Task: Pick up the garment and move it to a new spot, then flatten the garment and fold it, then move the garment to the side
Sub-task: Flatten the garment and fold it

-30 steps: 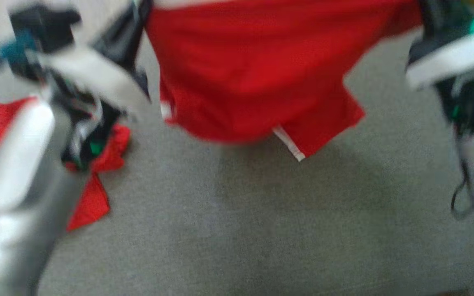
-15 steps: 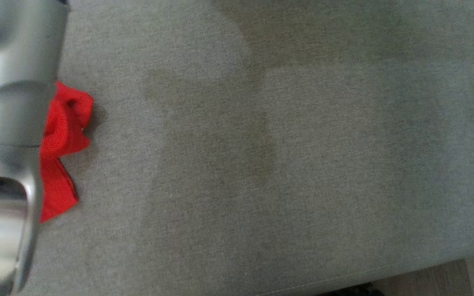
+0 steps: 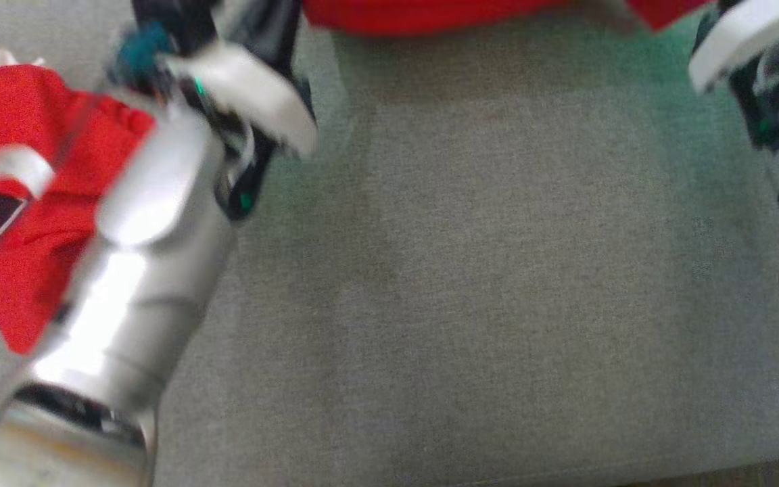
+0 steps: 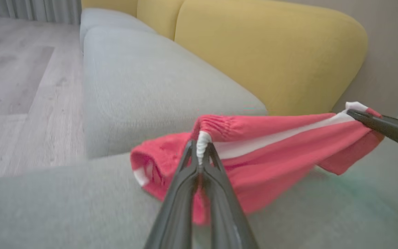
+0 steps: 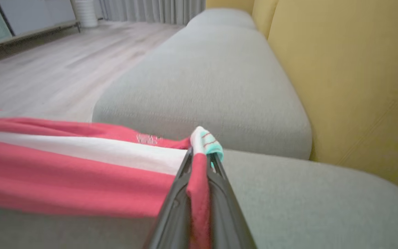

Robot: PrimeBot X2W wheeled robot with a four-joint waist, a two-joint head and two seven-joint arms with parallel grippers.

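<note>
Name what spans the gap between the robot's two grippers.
The red garment, white stripe along it, stretches from the left gripper to the right gripper over the grey sofa seat, seen in the left wrist view.
</note>
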